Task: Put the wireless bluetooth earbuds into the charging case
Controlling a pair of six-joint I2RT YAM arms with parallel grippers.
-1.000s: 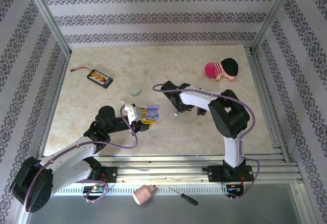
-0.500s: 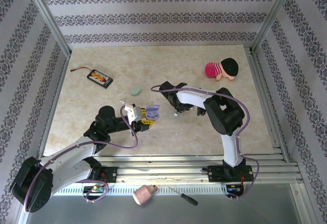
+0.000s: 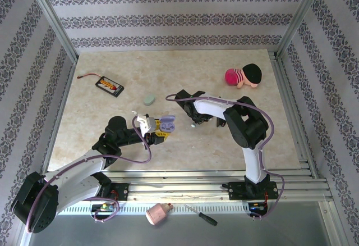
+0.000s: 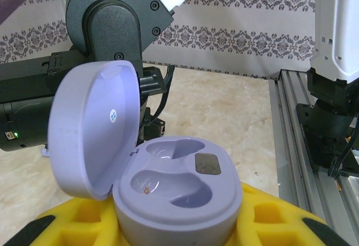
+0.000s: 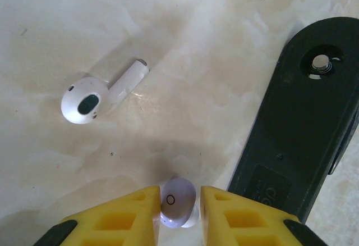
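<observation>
A lilac charging case (image 4: 179, 195) with its lid (image 4: 95, 128) swung open to the left sits between the yellow fingers (image 4: 275, 223) of my left gripper (image 4: 179, 232), which is shut on it; both its wells are empty. The case (image 3: 168, 123) is held near the table's middle. My right gripper (image 5: 180, 204) points down at the table with a lilac earbud (image 5: 177, 200) between its open yellow fingers (image 5: 129, 218), low over the marble. A white stemmed earbud (image 5: 84, 101) lies loose on the table, ahead and to the left. The right gripper (image 3: 193, 122) is just right of the case.
A mint-green case (image 3: 149, 99) lies behind the left gripper. A black and orange battery pack (image 3: 109, 85) is at the back left, a pink doll (image 3: 244, 76) at the back right. A black device lies close on the right of the right gripper.
The right gripper has come down a little and then held still. The left arm and the open case have not moved.
</observation>
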